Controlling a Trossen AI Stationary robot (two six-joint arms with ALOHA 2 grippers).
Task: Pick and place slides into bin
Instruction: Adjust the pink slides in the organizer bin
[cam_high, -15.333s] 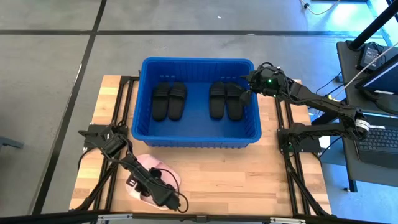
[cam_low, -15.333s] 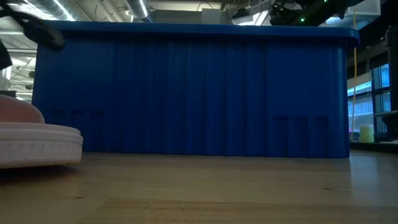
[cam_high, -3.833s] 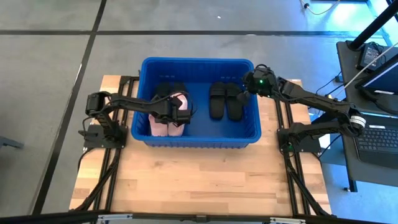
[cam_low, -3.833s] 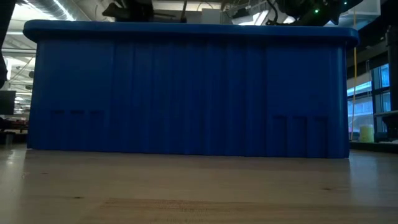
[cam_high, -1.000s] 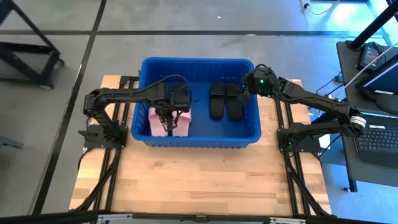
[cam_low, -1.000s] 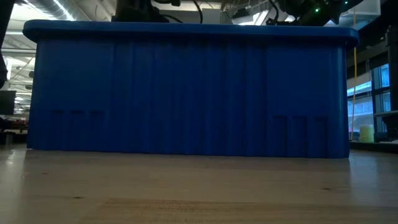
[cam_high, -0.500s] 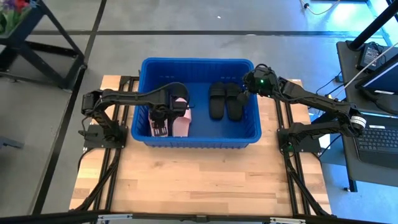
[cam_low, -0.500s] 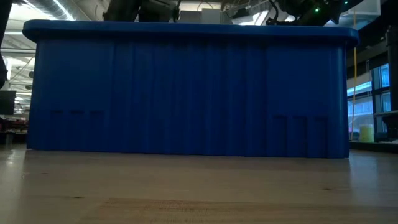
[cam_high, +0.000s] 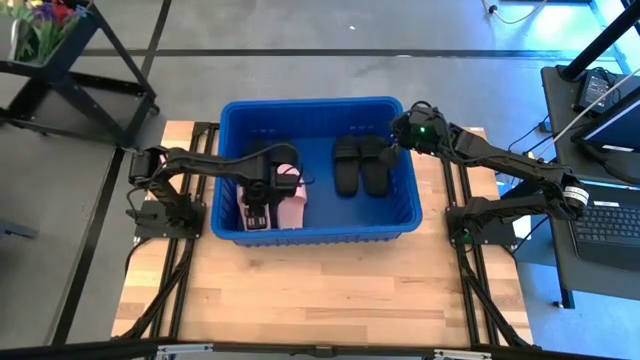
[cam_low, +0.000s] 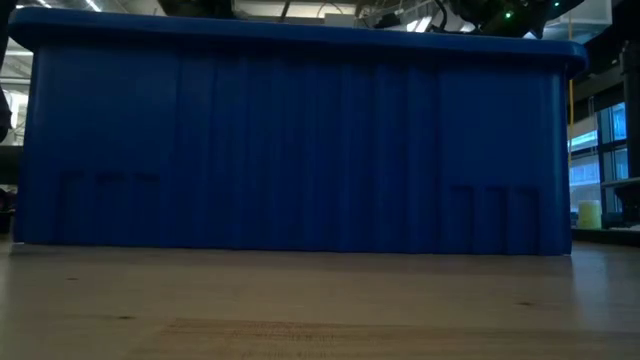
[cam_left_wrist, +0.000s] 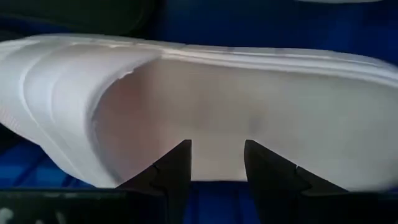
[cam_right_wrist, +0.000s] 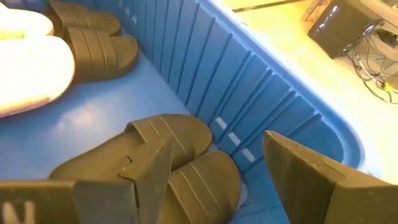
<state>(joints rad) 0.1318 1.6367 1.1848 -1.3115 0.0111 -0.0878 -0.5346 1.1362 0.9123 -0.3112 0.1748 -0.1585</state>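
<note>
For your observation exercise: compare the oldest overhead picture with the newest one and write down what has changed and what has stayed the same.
The pink slides, then on the table's near left corner under the left gripper, now lie in the bin, on its left side over a black pair. The left arm has followed them in; its fingers are now open. The bin itself has shifted slightly. The right gripper and the right-hand black slides have hardly changed.

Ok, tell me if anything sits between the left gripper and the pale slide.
Nothing visible does. The left gripper is inside the bin, open, with the pale slide right ahead of its fingertips.
</note>
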